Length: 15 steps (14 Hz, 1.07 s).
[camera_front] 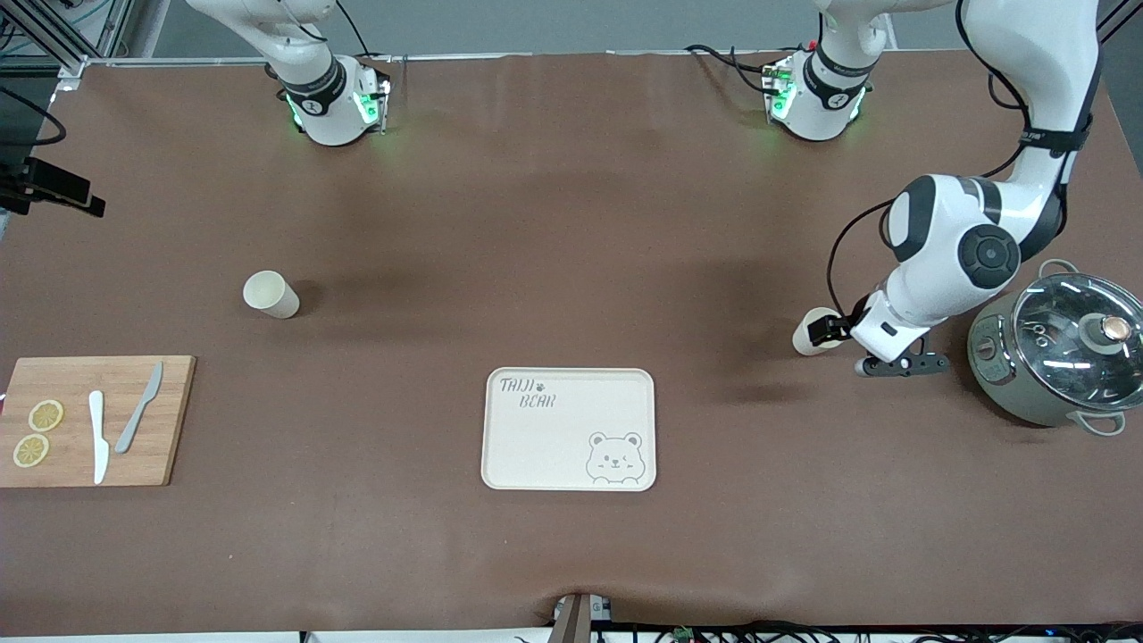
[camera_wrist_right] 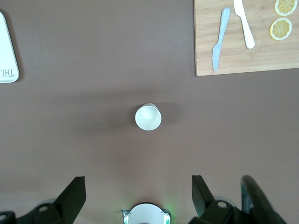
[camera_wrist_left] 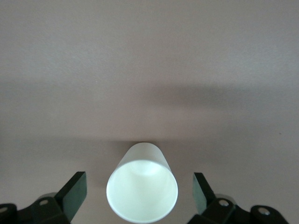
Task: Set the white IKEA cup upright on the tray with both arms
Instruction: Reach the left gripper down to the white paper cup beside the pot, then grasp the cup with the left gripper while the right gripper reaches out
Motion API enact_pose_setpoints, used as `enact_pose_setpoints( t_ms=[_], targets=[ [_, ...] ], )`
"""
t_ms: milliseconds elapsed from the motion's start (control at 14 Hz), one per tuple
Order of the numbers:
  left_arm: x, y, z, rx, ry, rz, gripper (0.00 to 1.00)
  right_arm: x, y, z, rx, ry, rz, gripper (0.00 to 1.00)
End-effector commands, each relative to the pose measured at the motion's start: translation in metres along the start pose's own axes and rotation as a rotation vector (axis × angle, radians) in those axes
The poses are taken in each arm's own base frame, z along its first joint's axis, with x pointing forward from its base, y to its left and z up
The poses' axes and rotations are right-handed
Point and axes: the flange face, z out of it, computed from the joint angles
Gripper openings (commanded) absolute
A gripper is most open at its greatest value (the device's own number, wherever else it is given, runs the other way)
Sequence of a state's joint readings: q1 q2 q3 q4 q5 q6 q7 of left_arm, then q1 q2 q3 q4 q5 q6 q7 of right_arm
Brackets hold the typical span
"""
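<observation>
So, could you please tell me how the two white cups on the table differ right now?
The cup by the left claw stands upright between that claw's open fingers; the cup near the cutting board is on the table with no claw at it. The first stands beside the pot, the second toward the right arm's end. Both are plain white and off the tray.

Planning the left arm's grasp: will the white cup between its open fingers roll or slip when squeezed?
The cup stands upright on the table, so it should not roll. Its smooth, tapered wall could slip out of the left gripper, whose fingers stand apart from it. It is probably light.
</observation>
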<state>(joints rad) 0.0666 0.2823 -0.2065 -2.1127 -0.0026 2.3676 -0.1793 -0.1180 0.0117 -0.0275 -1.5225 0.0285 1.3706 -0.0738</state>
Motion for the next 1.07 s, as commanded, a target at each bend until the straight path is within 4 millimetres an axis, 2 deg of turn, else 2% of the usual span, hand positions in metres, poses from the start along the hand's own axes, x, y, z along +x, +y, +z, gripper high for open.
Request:
enact_pose_setpoints(
  t_ms=[0, 143, 429, 571, 643, 857, 1000],
  targets=[
    [-0.007, -0.001, 0.005, 0.005, 0.013, 0.017, 1.00, 0.013, 0.009, 0.010, 0.017, -0.025, 0.003, 1.00],
    [-0.010, -0.006, 0.005, 0.008, 0.009, 0.016, 1.00, 0.025, 0.012, 0.028, 0.021, -0.063, 0.007, 1.00],
    [-0.019, -0.021, 0.012, 0.020, -0.011, 0.011, 1.00, 0.027, 0.021, 0.038, 0.022, -0.096, 0.022, 1.00],
    [-0.024, -0.030, 0.014, 0.037, -0.019, 0.015, 1.00, 0.034, 0.023, 0.055, 0.026, -0.130, 0.021, 1.00],
    [-0.024, -0.041, 0.015, 0.040, -0.021, -0.003, 0.97, 0.035, 0.023, 0.060, 0.026, -0.131, 0.023, 1.00],
    [-0.026, -0.043, 0.020, 0.041, -0.032, -0.002, 0.89, 0.037, 0.030, 0.068, 0.031, -0.121, 0.036, 1.00],
    [-0.026, -0.042, 0.024, 0.039, -0.038, -0.001, 0.80, 0.038, 0.036, 0.080, 0.036, -0.125, 0.044, 1.00]
  ],
)
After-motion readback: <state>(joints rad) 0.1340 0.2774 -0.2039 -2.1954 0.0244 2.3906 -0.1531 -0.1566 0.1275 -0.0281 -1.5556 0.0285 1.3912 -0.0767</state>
